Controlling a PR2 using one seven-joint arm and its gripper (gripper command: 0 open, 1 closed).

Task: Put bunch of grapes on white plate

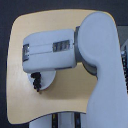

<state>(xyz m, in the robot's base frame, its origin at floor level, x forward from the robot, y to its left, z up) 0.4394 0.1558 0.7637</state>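
Mostly Hidden: Grapes and Plate Under the Arm

Only a small dark cluster, the bunch of grapes [35, 81], shows below the arm's forearm, at the exterior view's left. It lies against the visible arc of the white plate [47, 81], whose upper part is covered by the arm [55, 50]. Whether the grapes rest fully on the plate or overlap its rim is too blurred to tell. The claw itself cannot be made out; 1 arm fills the middle of the view, so whether the claw is spread or pinching anything cannot be told. The grapes sit just under the forearm's end. Around them, a light wooden surface [30, 105] with rounded corners stands against dark surroundings.
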